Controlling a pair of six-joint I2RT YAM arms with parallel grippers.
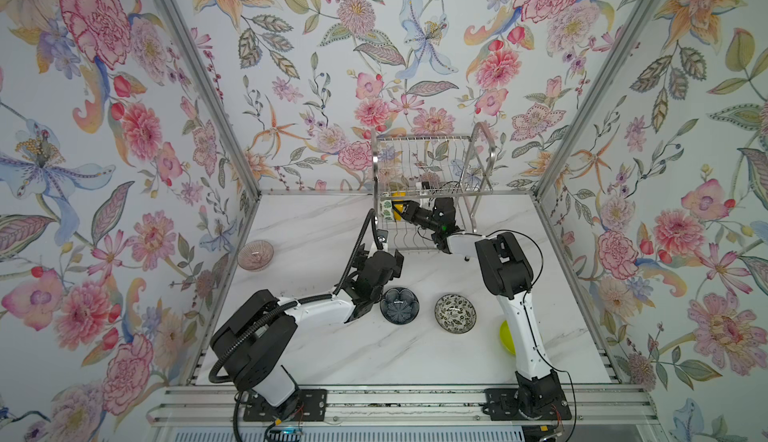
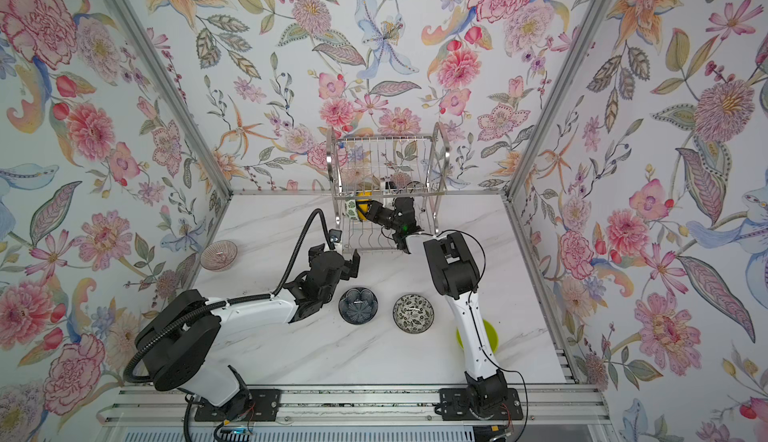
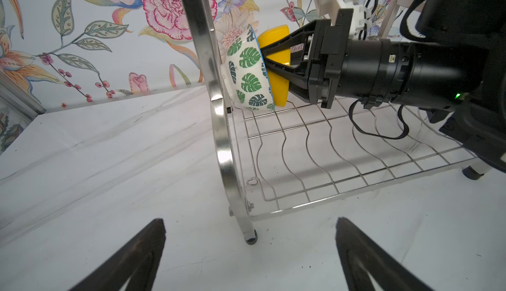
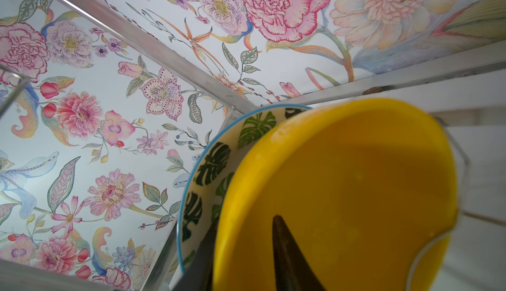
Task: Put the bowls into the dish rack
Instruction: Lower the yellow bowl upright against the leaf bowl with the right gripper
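White marble tabletop [image 1: 332, 348]; dish rack [image 1: 428, 178] at back; floral wallpaper walls [image 1: 104, 128].

Dish rack [image 1: 432, 140]: shiny two-tier wire, upright; right tool [image 1: 397, 210] reaches into its lower shelf.
Leaf-print bowl [image 3: 247, 70]: on edge, just past that tool's tips.
Yellow bowl [image 3: 276, 84]: on edge, rim between that tool's fingers.
Dark blue bowl [image 1: 399, 304], floral bowl [image 1: 455, 312]: upright on the table [image 1: 316, 219], near left tool [image 1: 379, 255].
Pink bowl [image 1: 255, 255], lime bowl [image 1: 506, 336]: well apart from both tools.

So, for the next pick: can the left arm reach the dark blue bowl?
Probably yes: the left gripper is open and empty, and the dark blue bowl lies uncovered beside its wrist, though the gripper faces the dish rack.
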